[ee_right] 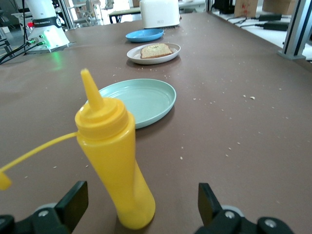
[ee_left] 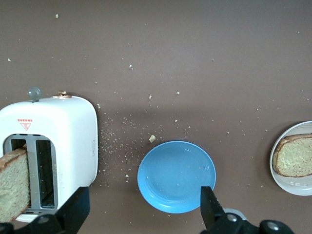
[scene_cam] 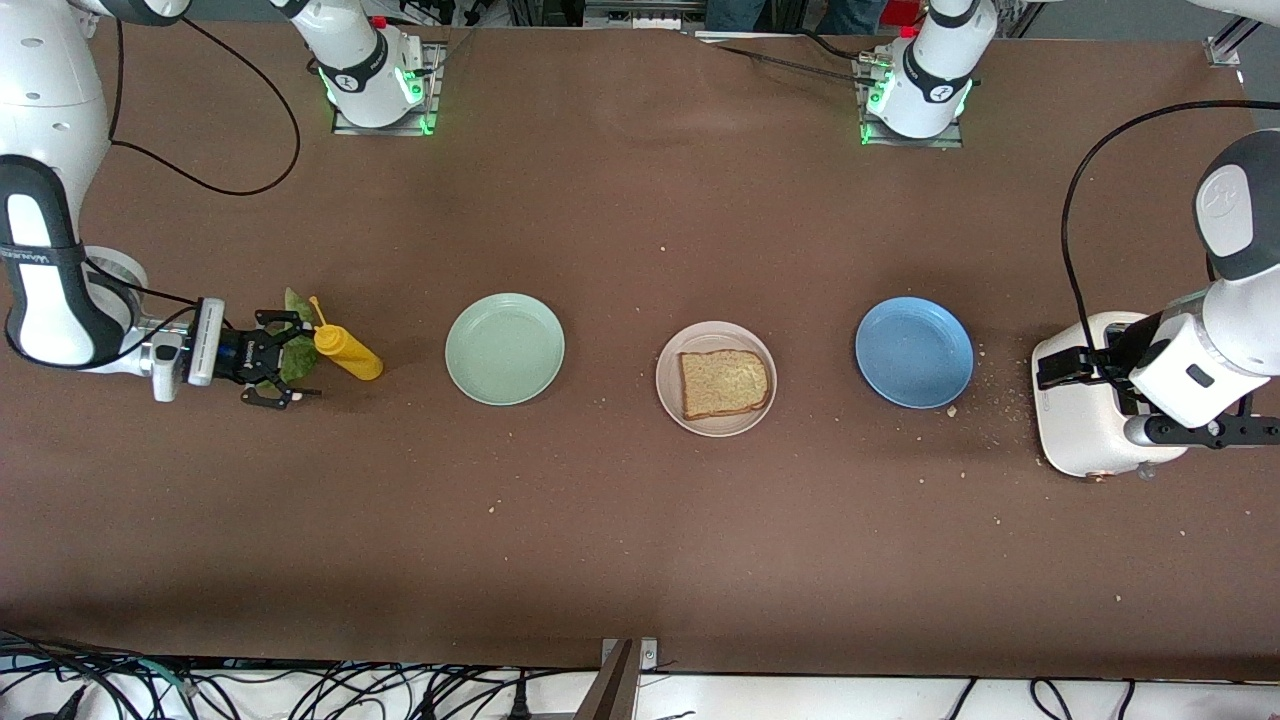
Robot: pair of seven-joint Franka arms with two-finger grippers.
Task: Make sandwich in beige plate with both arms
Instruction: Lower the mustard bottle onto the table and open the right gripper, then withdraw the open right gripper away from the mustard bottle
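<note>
One bread slice (scene_cam: 725,383) lies flat in the beige plate (scene_cam: 668,385), mid-worktop, between the mint-green plate (scene_cam: 505,349) and the blue plate (scene_cam: 914,352). Your slice's domed crust edge points toward the left arm's end; it is roughly square, so no clear long axis.

Your left wrist view shows what the front view hides: a second slice (ee_left: 13,183) standing upright in a slot of the white toaster (ee_left: 68,131), partly cut off at the frame edge. From the front, the arm covers the toaster's (scene_cam: 1075,420) slots.

Left pincer (ee_left: 145,207) hangs over the worktop (scene_cam: 640,540) between toaster and blue plate (ee_left: 176,175), fingers spread, holding nothing.

Right pincer (scene_cam: 268,373) sits low at the right arm's end, fingers wide apart, empty, with the yellow mustard bottle (scene_cam: 347,352) just beside it. Your right wrist view shows that bottle (ee_right: 114,161) upright, cap tethered off. A green lettuce leaf (scene_cam: 296,345) shows only from the front, largely hidden by the pincer.

Crumbs scatter around the toaster.
</note>
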